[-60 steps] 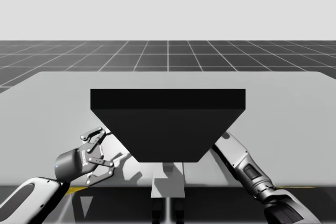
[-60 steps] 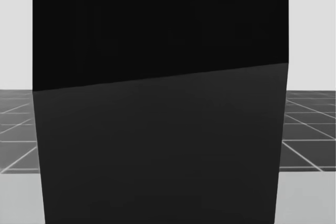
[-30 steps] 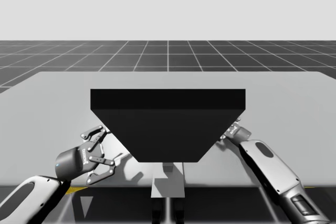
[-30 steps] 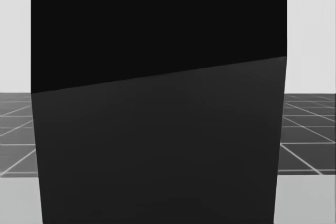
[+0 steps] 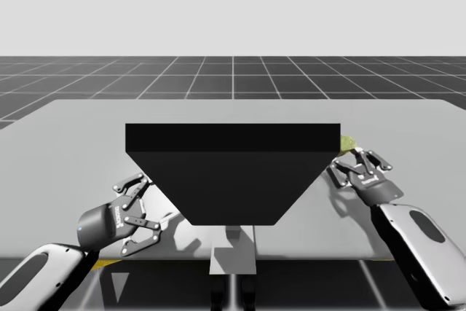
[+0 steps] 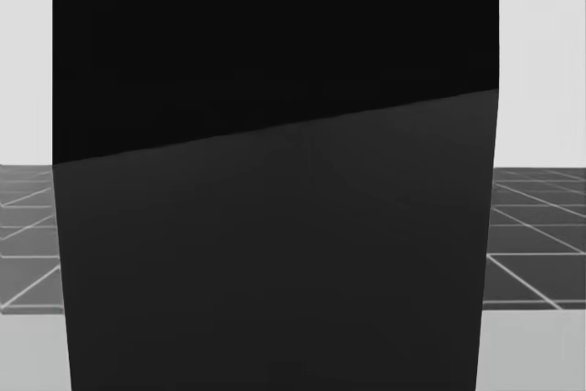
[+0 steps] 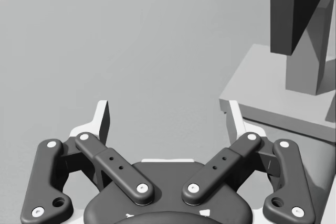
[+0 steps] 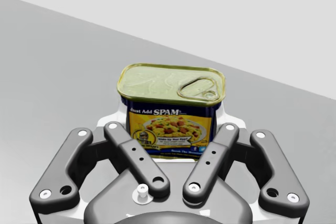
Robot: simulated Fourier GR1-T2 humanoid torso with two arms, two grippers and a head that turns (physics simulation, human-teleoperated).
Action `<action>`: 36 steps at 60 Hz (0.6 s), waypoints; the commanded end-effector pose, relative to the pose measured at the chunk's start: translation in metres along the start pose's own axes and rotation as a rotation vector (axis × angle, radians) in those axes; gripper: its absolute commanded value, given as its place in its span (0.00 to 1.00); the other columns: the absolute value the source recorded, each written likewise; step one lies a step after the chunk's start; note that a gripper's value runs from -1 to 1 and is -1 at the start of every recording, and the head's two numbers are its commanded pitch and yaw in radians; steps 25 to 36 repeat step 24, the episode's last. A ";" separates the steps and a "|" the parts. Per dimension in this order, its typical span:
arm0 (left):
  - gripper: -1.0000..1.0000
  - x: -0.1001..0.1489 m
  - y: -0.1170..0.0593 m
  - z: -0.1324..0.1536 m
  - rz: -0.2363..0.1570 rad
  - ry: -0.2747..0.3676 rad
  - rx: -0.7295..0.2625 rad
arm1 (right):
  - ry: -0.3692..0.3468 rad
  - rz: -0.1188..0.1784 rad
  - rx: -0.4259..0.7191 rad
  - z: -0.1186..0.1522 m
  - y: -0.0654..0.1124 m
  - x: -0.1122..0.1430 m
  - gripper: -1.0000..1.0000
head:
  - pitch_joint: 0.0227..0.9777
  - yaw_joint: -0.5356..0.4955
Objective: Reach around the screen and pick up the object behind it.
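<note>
A tall black screen (image 5: 233,172) stands mid-table on a grey foot and blocks most of the head view (image 6: 275,226). At its far right end a yellow-green edge of a can (image 5: 347,142) peeks out. In the right wrist view this is a rectangular can (image 8: 170,111) with a gold lid and a blue and yellow label, upright between the fingers of my right gripper (image 8: 170,124), which have closed in on its sides. That right gripper (image 5: 354,159) sits at the can. My left gripper (image 5: 149,205) is open over bare table at the screen's left, with nothing between its fingers (image 7: 169,121).
The screen's grey foot (image 7: 273,103) and post (image 7: 304,24) stand ahead of my left gripper, to its right. The grey table (image 5: 73,143) stretches wide to both sides and behind the screen, with a dark gridded floor beyond.
My right arm has swung out from the screen's lower right and forward to its right end, up to the can. My left gripper has barely moved. My head has turned slightly.
</note>
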 end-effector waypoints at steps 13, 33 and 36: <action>0.00 0.005 -0.001 0.001 -0.003 -0.006 0.004 | -0.335 0.115 -0.445 -0.019 -0.042 0.106 1.00 | 0.13 0.49; 0.00 0.005 -0.002 0.000 -0.001 -0.012 0.001 | -0.563 0.096 -0.546 -0.006 -0.032 0.165 1.00 | 0.13 0.49; 0.00 0.005 -0.002 0.000 -0.001 -0.012 0.001 | -0.563 0.096 -0.546 -0.006 -0.032 0.165 1.00 | 0.13 0.49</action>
